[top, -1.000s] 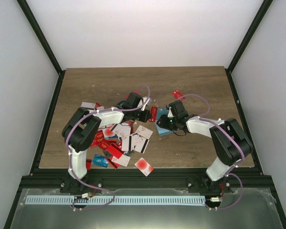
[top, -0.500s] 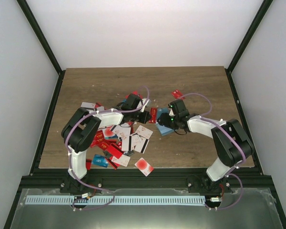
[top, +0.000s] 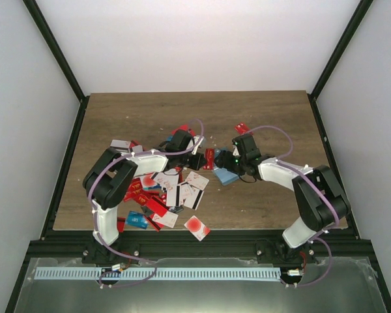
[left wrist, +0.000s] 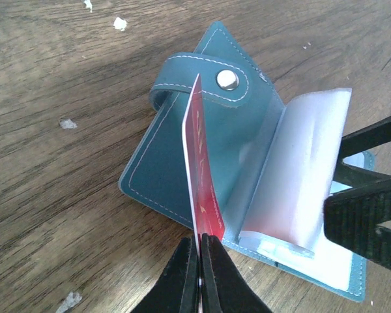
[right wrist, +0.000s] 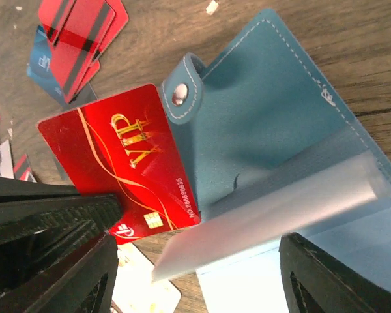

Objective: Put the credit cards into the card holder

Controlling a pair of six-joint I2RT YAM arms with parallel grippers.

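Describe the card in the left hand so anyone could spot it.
On the brown wooden table lies an open teal-blue folding card holder. Beside its snap tab, the left hand pinches a red plastic card on edge. Only it is held, with gold VIP lettering.

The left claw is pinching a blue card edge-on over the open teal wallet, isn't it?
Not quite. The left wrist view shows the card in the left gripper is red, not blue; it is pinched edge-on over the open teal wallet.
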